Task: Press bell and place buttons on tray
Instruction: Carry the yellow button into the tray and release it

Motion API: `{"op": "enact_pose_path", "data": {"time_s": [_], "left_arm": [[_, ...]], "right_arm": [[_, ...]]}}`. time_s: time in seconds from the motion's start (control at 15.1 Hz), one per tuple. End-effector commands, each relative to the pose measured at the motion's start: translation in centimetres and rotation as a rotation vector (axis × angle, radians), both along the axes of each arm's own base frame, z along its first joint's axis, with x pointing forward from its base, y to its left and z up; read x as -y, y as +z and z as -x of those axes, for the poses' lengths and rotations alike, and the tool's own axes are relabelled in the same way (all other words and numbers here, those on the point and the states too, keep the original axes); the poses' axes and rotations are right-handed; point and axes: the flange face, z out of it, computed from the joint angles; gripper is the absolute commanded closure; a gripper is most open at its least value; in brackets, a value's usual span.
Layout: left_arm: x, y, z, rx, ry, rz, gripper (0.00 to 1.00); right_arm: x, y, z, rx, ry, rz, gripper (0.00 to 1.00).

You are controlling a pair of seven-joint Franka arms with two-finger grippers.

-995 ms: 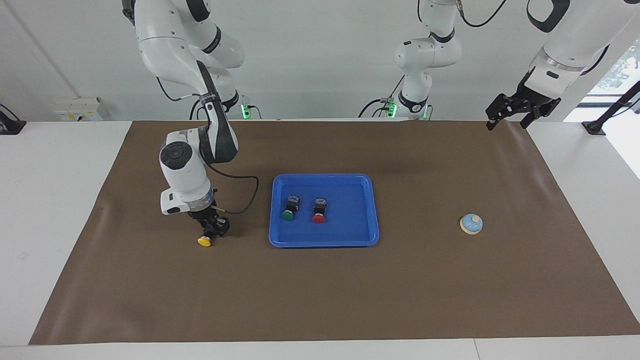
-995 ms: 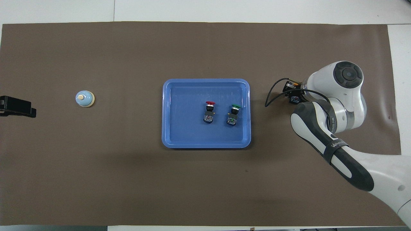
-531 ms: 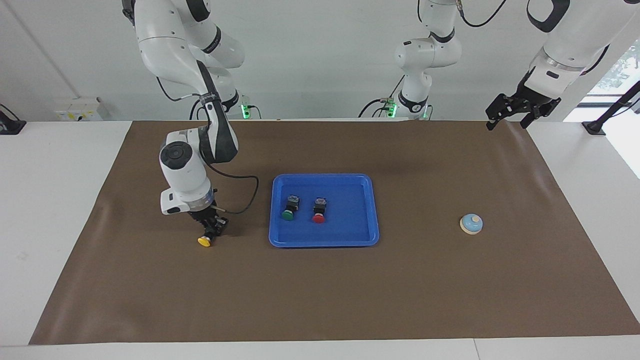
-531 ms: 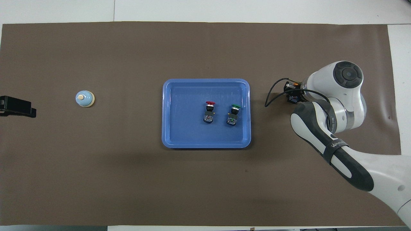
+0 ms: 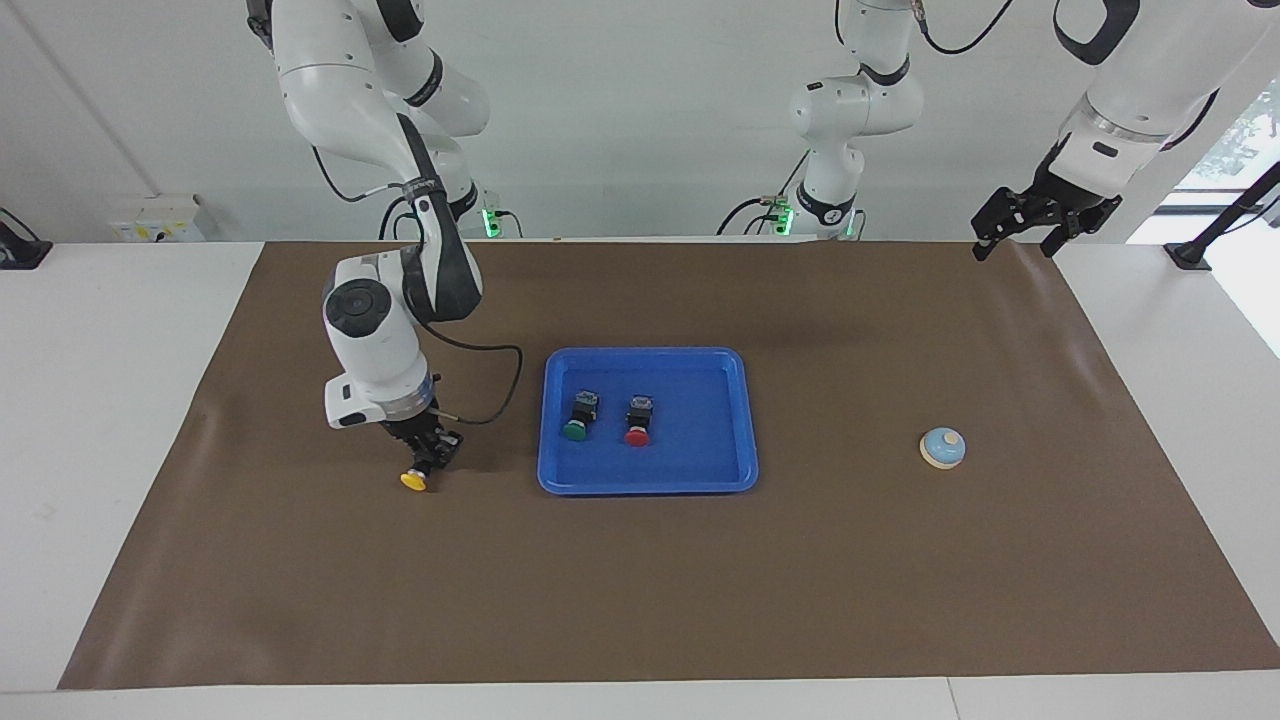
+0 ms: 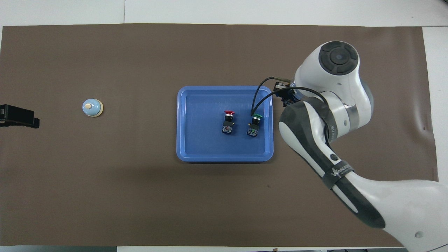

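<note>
My right gripper (image 5: pixel 424 458) is shut on the yellow button (image 5: pixel 412 481), its black body between the fingers and its cap pointing away from the robots, just above the mat beside the blue tray (image 5: pixel 648 487). In the overhead view the right gripper (image 6: pixel 285 98) sits beside the tray's rim (image 6: pixel 224 88) and the arm hides the yellow button. The green button (image 5: pixel 576 428) (image 6: pixel 254 124) and the red button (image 5: pixel 636 432) (image 6: pixel 228 120) lie in the tray. The light-blue bell (image 5: pixel 942 447) (image 6: pixel 92 107) stands on the mat toward the left arm's end. My left gripper (image 5: pixel 1030 238) waits open, raised over the mat's side edge.
A brown mat (image 5: pixel 640 600) covers the table. The right arm's black cable (image 5: pixel 500 385) loops near the tray's edge. The left gripper's black body (image 6: pixel 17 117) shows at the edge of the overhead view.
My right arm has risen and shifted toward the tray with the yellow button in its grip. The left arm, the bell and the two buttons in the tray have not moved.
</note>
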Motion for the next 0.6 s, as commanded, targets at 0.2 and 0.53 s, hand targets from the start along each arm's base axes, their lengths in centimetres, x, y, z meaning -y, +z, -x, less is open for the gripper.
{"op": "enact_pose_path", "data": {"time_s": [0.2, 0.53], "left_arm": [[0.0, 0.2, 0.1, -0.006, 0.001, 0.008, 0.00], [0.0, 0.2, 0.1, -0.006, 0.001, 0.008, 0.00]], "right_arm": [[-11.5, 0.1, 4.5, -0.022, 0.154, -0.059, 1.00], [-19.1, -5.2, 7.9, -0.044, 0.250, -0.077, 1.00]]}}
